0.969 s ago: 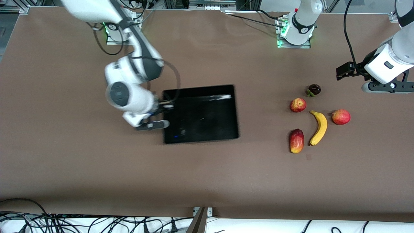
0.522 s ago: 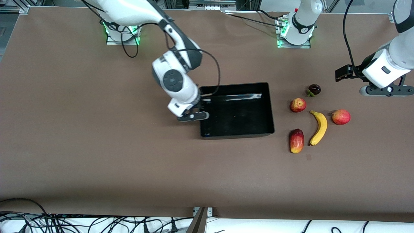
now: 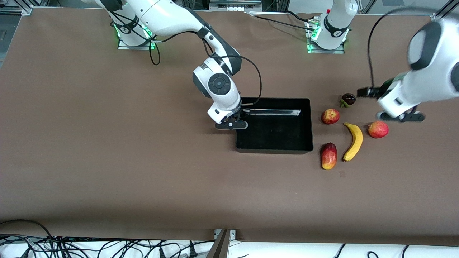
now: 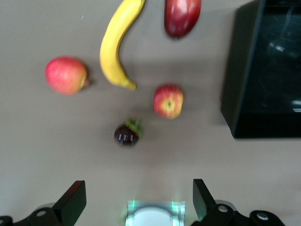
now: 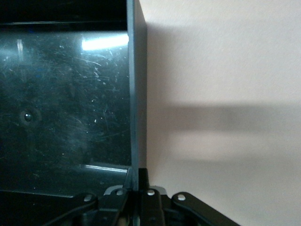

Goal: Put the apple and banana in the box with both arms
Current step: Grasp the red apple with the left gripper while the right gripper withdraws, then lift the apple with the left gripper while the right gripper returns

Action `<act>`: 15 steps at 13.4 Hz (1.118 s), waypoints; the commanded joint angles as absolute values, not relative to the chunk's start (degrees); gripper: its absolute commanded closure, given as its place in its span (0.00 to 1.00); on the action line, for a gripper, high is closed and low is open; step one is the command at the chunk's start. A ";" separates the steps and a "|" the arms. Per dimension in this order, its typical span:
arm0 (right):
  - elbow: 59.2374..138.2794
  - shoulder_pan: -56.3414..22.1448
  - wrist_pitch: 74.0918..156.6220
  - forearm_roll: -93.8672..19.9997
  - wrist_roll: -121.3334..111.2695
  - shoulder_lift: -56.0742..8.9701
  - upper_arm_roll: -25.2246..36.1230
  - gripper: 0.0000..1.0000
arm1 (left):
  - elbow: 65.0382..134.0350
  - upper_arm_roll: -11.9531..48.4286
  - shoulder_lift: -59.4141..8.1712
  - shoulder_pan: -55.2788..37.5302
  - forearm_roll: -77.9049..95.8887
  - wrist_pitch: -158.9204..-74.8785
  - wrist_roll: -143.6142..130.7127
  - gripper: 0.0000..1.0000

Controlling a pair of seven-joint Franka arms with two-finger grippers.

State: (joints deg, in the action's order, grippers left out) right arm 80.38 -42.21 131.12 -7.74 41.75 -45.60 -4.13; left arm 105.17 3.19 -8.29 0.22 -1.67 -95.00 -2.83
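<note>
Box (image 3: 274,123) dragged closer to apple (image 3: 330,116) by right gripper (image 3: 239,115) pinching its wall, left gripper (image 4: 136,202) fingers spread, nearer fruit.

The right gripper (image 3: 239,115) clamps the box (image 3: 274,147) wall at the end toward the right arm's side, one finger inside, one outside. The left gripper (image 3: 400,115), jaws spread, hangs above the table just beside the round fruit (image 3: 378,129). Beneath its jaws lie the mangosteen (image 4: 126,134), apple (image 4: 168,100) and banana (image 4: 117,45); the mango (image 3: 329,156) lies nearest the front camera.
</note>
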 commanded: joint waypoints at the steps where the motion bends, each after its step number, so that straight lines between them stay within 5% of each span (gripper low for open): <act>1: 78.40 -41.75 131.48 -7.56 42.80 -46.23 -3.87 0.38 | 117.21 4.39 -7.21 0.00 -0.61 -110.59 -2.29 0.00; 2: 78.40 -41.49 131.22 -7.38 42.72 -46.06 -3.69 0.00 | 120.90 4.39 -7.73 0.17 -0.70 -116.66 -2.20 0.00; 6: 77.87 -41.57 124.05 -7.47 43.24 -41.50 1.30 0.00 | 131.47 4.83 -9.57 -0.09 -1.31 -132.59 -2.20 0.00; 12: 77.52 -39.30 110.78 -8.70 35.69 -28.15 12.55 0.00 | 136.66 5.01 -16.16 0.18 -1.23 -148.33 -2.20 0.00; 13: 77.78 -38.77 107.61 -8.79 34.47 -25.69 13.96 0.00 | 136.67 5.27 -16.52 0.18 -1.23 -148.62 -2.20 0.10; 15: 78.13 -38.58 99.27 -9.05 27.73 -20.77 17.91 0.00 | 136.50 5.27 -16.44 0.00 -1.23 -148.36 -2.20 0.75</act>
